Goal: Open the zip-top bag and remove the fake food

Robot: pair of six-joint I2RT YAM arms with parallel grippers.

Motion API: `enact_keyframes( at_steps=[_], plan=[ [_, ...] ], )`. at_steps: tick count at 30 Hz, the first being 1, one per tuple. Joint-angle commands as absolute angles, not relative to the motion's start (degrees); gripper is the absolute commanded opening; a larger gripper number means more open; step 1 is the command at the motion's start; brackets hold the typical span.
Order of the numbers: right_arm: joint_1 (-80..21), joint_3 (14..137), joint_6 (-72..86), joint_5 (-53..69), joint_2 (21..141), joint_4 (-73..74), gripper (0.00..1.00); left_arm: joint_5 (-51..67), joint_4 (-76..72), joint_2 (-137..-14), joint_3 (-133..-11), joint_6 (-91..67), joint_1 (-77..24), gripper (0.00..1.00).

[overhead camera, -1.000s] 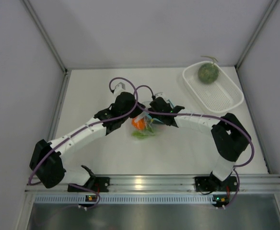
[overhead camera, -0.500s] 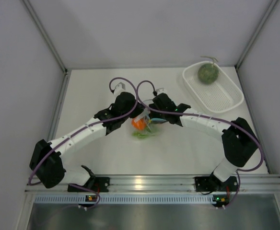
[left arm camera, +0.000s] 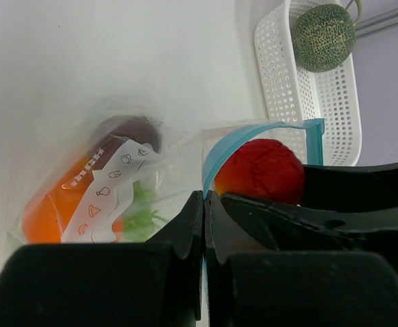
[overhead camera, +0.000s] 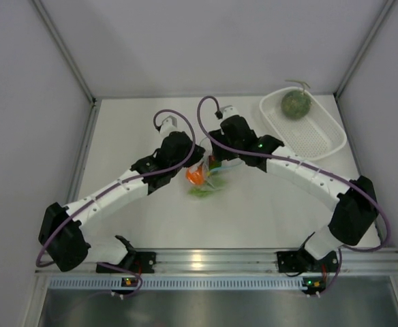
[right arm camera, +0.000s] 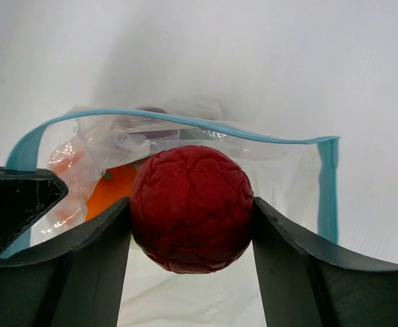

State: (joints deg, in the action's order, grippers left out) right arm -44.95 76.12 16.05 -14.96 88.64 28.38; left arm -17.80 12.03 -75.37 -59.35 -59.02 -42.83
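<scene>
Around, on the white table [overhead camera: 267, 204]: one white basket [overhead camera: 311, 136] at the far right corner, well apart from the bag, with one grey-green melon [overhead camera: 296, 103] lying in it. Between the two arms, near the table's middle, one clear bag [left arm camera: 110, 184], mouth open, its blue zip strip [right arm camera: 185, 124] bowed into an arch.

Left gripper [left arm camera: 204, 201]: fingers pressed together, pinching the zip strip at the edge of the mouth. Right gripper [right arm camera: 191, 212]: fingers spread around one red ball [right arm camera: 191, 204] and clamping it on both sides, right at the open mouth.

Inside the bag, counted through the plastic: one orange ball [left arm camera: 42, 218], one dark red piece [left arm camera: 134, 129], some green leafy bits [left arm camera: 141, 218], number not clear. From above, mouth of the bag mostly hidden under both wrists.
</scene>
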Motion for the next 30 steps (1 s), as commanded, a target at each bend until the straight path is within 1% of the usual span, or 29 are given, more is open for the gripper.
enact_keyframes(
  at_steps=[1, 4, 7, 10, 13, 14, 16, 17, 23, 26, 30],
  plan=[
    [-45.7, 82.0, 13.2, -14.2, 84.3, 30.8, 0.4, -19.8, 9.8, -73.4, -58.6, -57.6, -43.0, 0.0],
    [-45.7, 84.5, 11.6, -13.8, 82.9, 32.6, 0.41, -19.9, 9.8, -73.4, -58.4, -57.6, -43.0, 0.0],
    [-45.5, 86.9, 10.7, -16.0, 81.6, 34.8, 0.41, -20.0, 9.8, -73.4, -58.1, -57.4, -43.0, 0.0],
    [-43.2, 87.8, 10.4, -17.3, 79.6, 35.9, 0.41, -20.4, 9.8, -73.1, -57.7, -57.3, -43.0, 0.0],
    [-38.2, 87.2, 10.3, -16.2, 77.0, 35.9, 0.41, -20.6, 9.8, -72.5, -57.5, -57.0, -43.0, 0.0],
    [-34.4, 86.7, 10.3, -15.4, 76.3, 35.5, 0.41, -20.7, 9.8, -72.3, -57.4, -57.0, -43.0, 0.0],
    [-30.0, 85.6, 10.7, -14.0, 75.4, 35.3, 0.41, -20.7, 9.8, -71.7, -57.3, -56.9, -43.0, 0.0],
    [-26.0, 85.3, 10.7, -14.4, 75.4, 35.2, 0.41, -20.6, 9.8, -71.6, -57.3, -56.8, -43.0, 0.0],
    [-11.9, 81.0, 14.1, -18.1, 76.4, 31.4, 0.41, -19.9, 9.8, -70.9, -57.1, -56.3, -43.0, 0.0],
    [-6.8, 79.5, 15.2, -20.3, 78.4, 29.0, 0.42, -19.4, 9.8, -70.7, -57.0, -56.3, -43.0, 0.0],
    [-1.7, 80.7, 16.3, -21.1, 85.0, 26.7, 0.43, -18.4, 9.8, -69.9, -56.8, -55.8, -43.0, 0.0]
  ],
)
